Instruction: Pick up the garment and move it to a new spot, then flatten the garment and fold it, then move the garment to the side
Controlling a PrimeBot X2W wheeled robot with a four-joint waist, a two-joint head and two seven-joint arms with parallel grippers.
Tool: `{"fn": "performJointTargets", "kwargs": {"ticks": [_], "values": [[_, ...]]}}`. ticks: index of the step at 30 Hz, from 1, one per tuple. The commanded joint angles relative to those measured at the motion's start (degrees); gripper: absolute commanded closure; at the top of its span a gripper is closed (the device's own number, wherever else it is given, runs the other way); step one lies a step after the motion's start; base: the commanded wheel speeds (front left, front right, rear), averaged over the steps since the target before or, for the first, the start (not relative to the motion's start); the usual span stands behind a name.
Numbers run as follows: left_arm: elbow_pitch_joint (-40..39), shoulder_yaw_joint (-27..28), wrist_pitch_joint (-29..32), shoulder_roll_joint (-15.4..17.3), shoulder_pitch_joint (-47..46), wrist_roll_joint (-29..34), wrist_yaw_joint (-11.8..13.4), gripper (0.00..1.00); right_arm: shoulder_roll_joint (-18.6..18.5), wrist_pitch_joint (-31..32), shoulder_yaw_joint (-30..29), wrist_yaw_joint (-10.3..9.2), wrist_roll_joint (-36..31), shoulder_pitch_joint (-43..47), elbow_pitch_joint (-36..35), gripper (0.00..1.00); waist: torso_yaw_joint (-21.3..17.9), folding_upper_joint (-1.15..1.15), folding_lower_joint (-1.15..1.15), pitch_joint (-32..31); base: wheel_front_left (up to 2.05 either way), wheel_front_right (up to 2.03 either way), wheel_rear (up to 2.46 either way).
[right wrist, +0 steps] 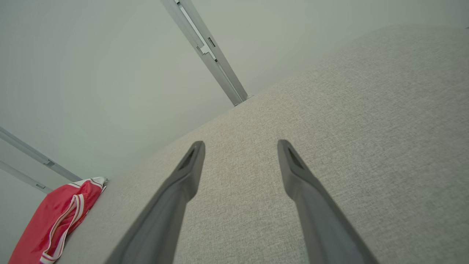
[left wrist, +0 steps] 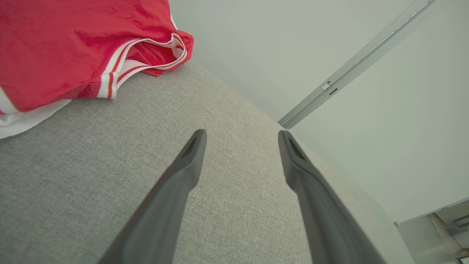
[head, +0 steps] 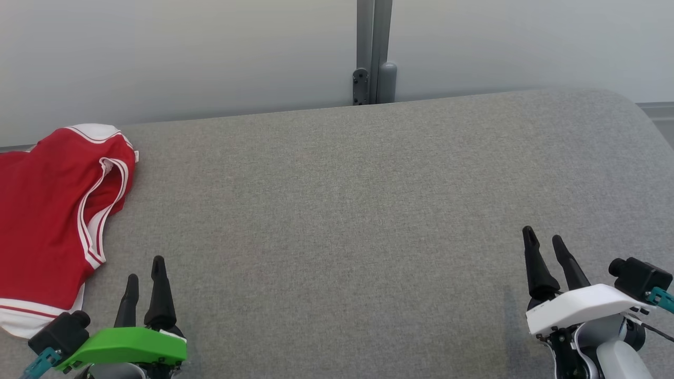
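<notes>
The garment (head: 42, 210) is a red jersey with white trim, lying folded at the far left of the grey fabric surface (head: 342, 221). It fills the upper left corner of the left wrist view (left wrist: 66, 44) and shows small at the lower left of the right wrist view (right wrist: 55, 223). My left gripper (head: 145, 269) stands open just right of the garment's near edge, apart from it, with nothing between its fingers (left wrist: 190, 161). Far across the surface at the lower right, my right gripper (head: 542, 237) is open and empty too, its fingers (right wrist: 293, 168) spread over bare fabric.
A pale wall (head: 184, 52) runs behind the surface, with a grey metal post (head: 373, 52) at its middle. The surface's far edge (head: 368, 105) meets the wall, and its right end curves down (head: 647, 137). Bare fabric spans the space between my two grippers.
</notes>
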Motion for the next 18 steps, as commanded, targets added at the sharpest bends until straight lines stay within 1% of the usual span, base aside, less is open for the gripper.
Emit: {"fn": "performJointTargets", "kwargs": {"ticks": [1, 18], "values": [[-0.61, 0.02, -0.68, 0.54, -0.04, 2.53, -0.35, 0.0, -0.32, -0.73, 0.06, 0.02, -2.1, -0.42, -0.45, 0.0, -0.02, 0.0, 0.0, -0.02, 0.0, 0.0, 0.0], [-0.14, -0.35, -3.43, 1.92, 0.42, 15.71, -0.77, 0.0, -1.24, -3.44, 1.62, 0.02, -13.95, -1.13, -0.37, 0.0, -0.42, 0.0, 0.0, 0.2, 0.0, 0.0, 0.0]]}}
